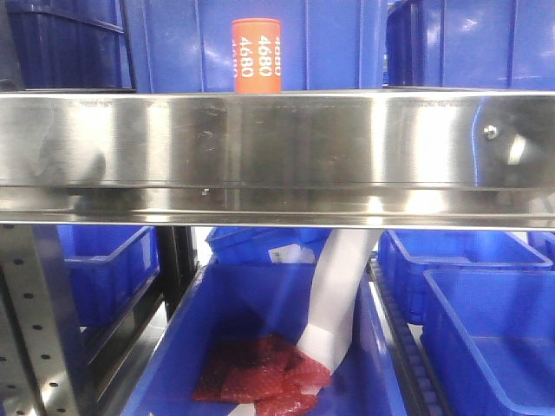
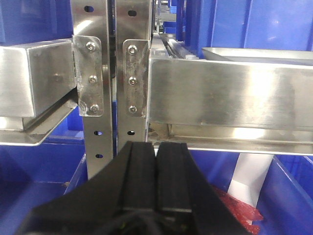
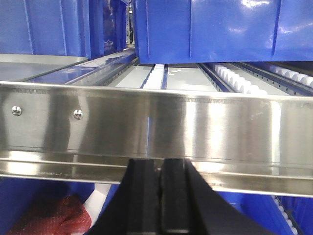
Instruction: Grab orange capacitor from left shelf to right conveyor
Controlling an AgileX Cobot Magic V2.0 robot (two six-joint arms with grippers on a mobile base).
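The orange capacitor (image 1: 256, 56) is standing upright on the upper level of the left shelf (image 1: 277, 147), just behind the wide brushed front rail and a little left of its middle in the front-facing view. Its white "4680" print is running vertically down the side, and the rail's top edge is hiding its foot. A blue bin (image 1: 347, 43) is sitting directly behind it, with more blue walls showing to either side.

Below the rail, a perforated grey upright (image 1: 35, 329) is rising at the left, and an open blue crate (image 1: 186, 338) is lying on the lower level. Inside it a red netted bundle (image 1: 260, 377) is resting on the floor, with a white sheet (image 1: 338, 295) leaning up from it toward the rail.

The left arm's jaws are sitting fully closed. In the left wrist view their two black fingers (image 2: 139, 181) are pressing together along a thin seam and gripping nothing. They are pointing at a pair of perforated uprights (image 2: 93, 144), where two steel rails are meeting at screwed brackets (image 2: 132, 78), and they are hanging lower than those rails.

The right arm's jaws are likewise closed and empty, their black fingers (image 3: 144, 196) meeting with only a hairline between them. They are facing the steel rail (image 3: 156, 127) from just below its height. Beyond that rail, white roller tracks (image 3: 239, 81) are running back under another blue bin (image 3: 220, 29).
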